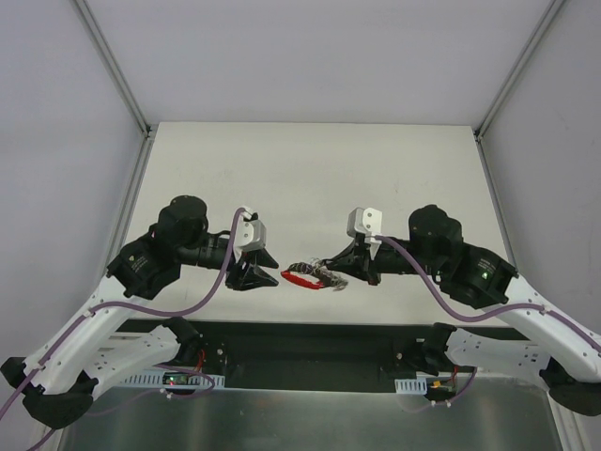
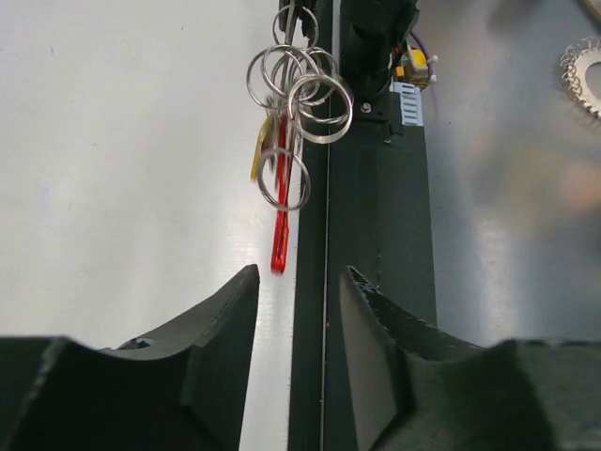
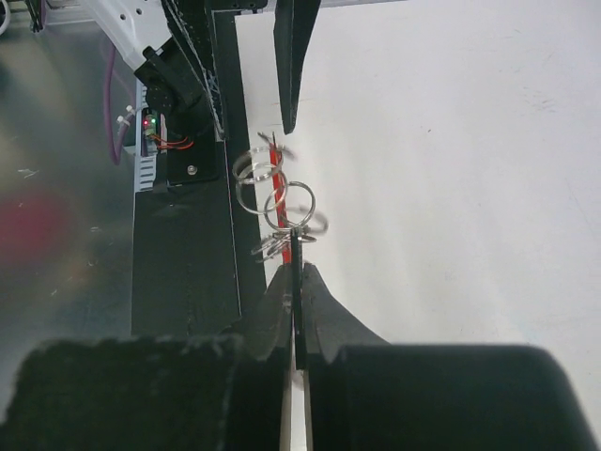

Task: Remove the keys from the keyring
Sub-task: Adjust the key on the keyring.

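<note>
Right gripper fingers pinch the keyring cluster. Left gripper fingers stand spread, apart from the red piece.

Keyring: a cluster of thin silver loops, interlinked and overlapping, with a narrow red plastic strip trailing from one side. Pinched at the loop end between the closed fingers of the right pincer. Stretched sideways in midair above the worktop, red end pointing toward the left arm; not touching the surface.

Keys: a small jagged silvery bunch, crowded among the loops just beside the right pincer. Too small to tell apart singly. A brass-yellow sliver alongside the red strip.
</note>
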Available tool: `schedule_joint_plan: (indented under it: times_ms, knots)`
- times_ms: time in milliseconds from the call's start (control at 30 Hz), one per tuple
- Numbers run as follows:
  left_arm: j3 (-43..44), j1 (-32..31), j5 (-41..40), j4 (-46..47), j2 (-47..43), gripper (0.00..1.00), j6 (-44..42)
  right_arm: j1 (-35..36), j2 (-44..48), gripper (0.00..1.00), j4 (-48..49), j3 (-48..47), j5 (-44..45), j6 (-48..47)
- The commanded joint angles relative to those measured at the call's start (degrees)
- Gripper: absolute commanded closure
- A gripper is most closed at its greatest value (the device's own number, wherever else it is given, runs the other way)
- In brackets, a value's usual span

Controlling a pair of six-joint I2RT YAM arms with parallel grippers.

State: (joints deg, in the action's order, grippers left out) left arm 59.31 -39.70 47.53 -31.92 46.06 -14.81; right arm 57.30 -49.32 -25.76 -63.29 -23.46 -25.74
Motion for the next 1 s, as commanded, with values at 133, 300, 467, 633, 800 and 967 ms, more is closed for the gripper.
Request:
schedule_joint_plan:
  times_ms: [133,300,467,633,800,967]
  knots:
    - [4.05,0.06,-1.82,-0.07,-1.24,0.53,-1.1,-0.17,1.07,0.99,1.59,-2.01,-1.59,-0.72]
    - [6.43,0.06,-0.07,3.7,-0.1,0.49,-0.93,-0.17,0.8,0.99,1.5,-2.37,-1.94,-0.46]
    - [9.59,0.06,2.13,7.13,3.15,0.47,1.71,-0.08,0.72,0.99,1.5,-2.81,-1.76,-0.37]
    - [10.21,-0.28,2.39,11.26,6.31,0.48,6.1,-0.17,0.72,0.99,2.81,-2.98,1.65,1.3]
    - [9.16,-1.69,-0.06,14.43,6.23,0.44,8.57,-0.08,-0.51,0.99,2.04,-4.12,7.63,3.67]
    - [7.4,-5.99,-8.49,15.93,4.83,0.39,9.1,-0.17,-2.36,0.99,-0.26,-5.97,12.74,4.99]
